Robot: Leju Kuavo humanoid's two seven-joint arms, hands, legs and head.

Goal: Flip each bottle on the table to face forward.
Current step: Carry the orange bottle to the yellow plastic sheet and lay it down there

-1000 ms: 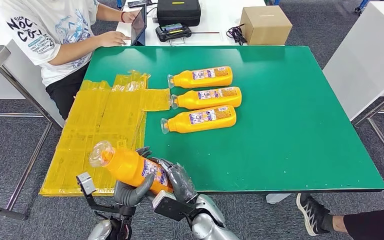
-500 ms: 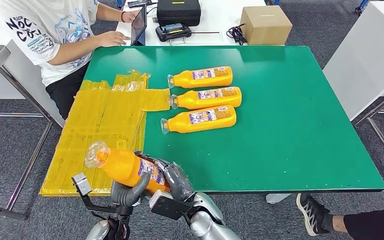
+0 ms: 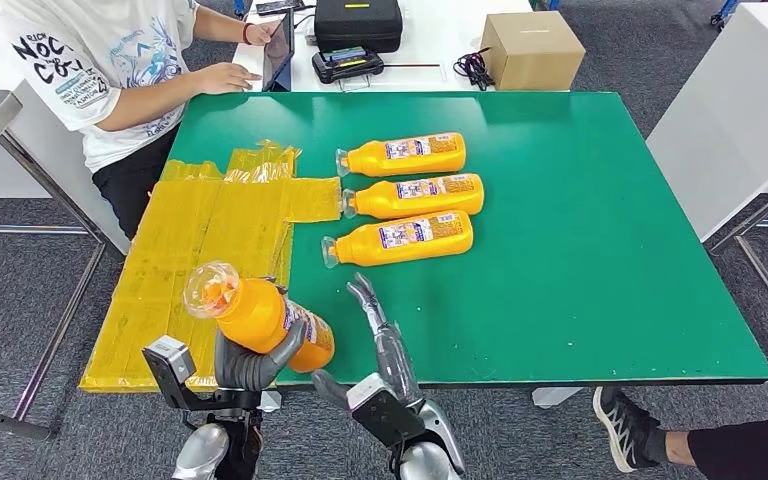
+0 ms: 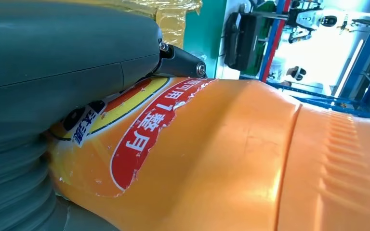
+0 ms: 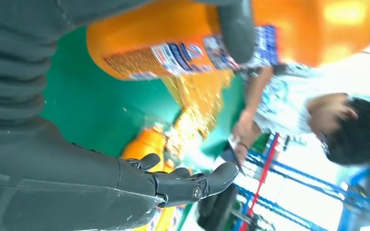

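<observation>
Bottle [image 3: 260, 315] is sitting in the left hand [image 3: 245, 362], lifted off the near edge of the green bench [image 3: 580, 250], cap tilted up and away, probably for turning label-forward. Fingers are wrapping its body. The right hand [image 3: 385, 340] is standing just beside it, fingers stretched out, holding nothing. Three bottles [image 3: 405, 196] are lying mid-bench.

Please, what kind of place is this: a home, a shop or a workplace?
Probably a lab or office used for robot tests. A green table stands on grey carpet, a person works at a laptop, and a black equipment case sits beside.
</observation>
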